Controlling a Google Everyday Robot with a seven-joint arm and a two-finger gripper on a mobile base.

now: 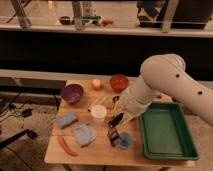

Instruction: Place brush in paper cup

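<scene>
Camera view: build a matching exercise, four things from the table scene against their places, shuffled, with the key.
Things
1. paper cup
2. purple bowl
3. green tray
4. tool

Places
A. on the picture's right side of the table
B. high over the table, between the paper cup and the blue cup
C. far left part of the table
D. middle of the table, just left of the tool

Pairs: 1-D, 2-C, 3-A, 4-B
</scene>
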